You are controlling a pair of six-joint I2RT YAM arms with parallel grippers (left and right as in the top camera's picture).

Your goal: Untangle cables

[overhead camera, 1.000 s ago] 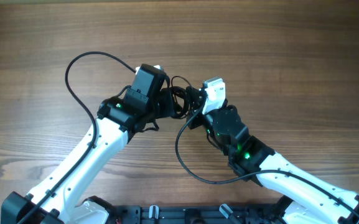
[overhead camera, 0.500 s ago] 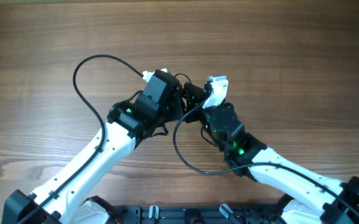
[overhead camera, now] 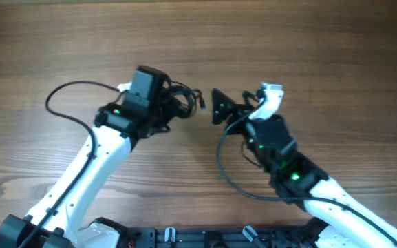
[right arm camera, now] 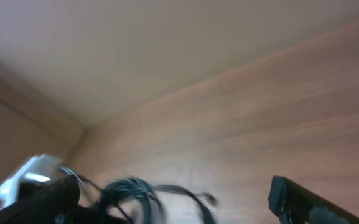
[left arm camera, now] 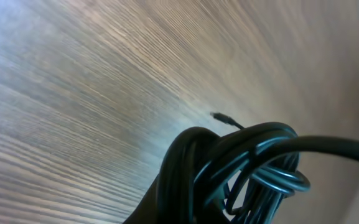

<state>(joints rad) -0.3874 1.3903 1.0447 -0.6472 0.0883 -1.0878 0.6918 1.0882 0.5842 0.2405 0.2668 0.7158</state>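
Observation:
The cables [overhead camera: 188,101] are a small bundle of thin black loops, and my left gripper [overhead camera: 176,105] is shut on it well above the wooden table. A plug end [overhead camera: 200,102] sticks out to the right. In the left wrist view the coils [left arm camera: 241,168] fill the lower frame and hide the fingers; a plug tip [left arm camera: 219,117] points up. My right gripper [overhead camera: 216,107] stands open, a short gap to the right of the plug, holding nothing. The blurred right wrist view shows the bundle [right arm camera: 132,193] ahead and one finger [right arm camera: 303,200] at the right.
A thick black arm wire [overhead camera: 64,103] loops out left of the left arm. Another [overhead camera: 227,176] curves below the right wrist. A black rail [overhead camera: 184,238] runs along the table's front edge. Wooden tabletop [overhead camera: 308,48] stretches behind both arms.
My right gripper has opened, let go of the cables and drawn back to the right. The left arm has swung left, carrying the bundle with it.

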